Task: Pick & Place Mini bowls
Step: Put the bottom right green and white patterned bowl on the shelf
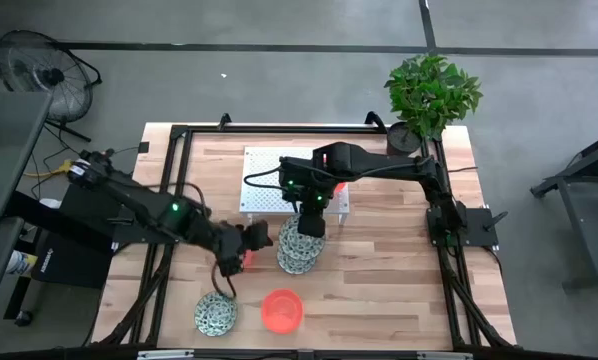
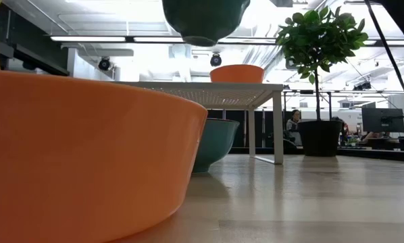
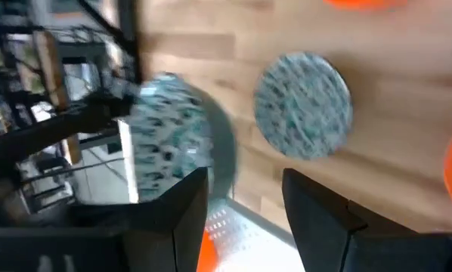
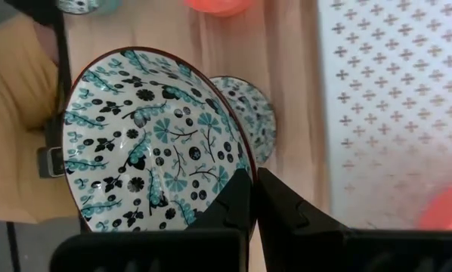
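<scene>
The right gripper (image 4: pixel 250 198) has its jaws clenched on a speckled bowl's (image 4: pixel 147 147) rim; the left gripper's (image 3: pixel 241 204) jaws stand released.

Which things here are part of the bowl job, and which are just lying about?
Job: held speckled bowl in right gripper, speckled bowl beneath, lone speckled bowl, orange bowl beside it, rack-top orange bowl, white rack.
Lying about: potted plant, fan.

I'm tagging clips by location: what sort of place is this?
Probably an open-plan lab or office: ceiling strip lights, people at monitors, a floor fan on concrete.
</scene>
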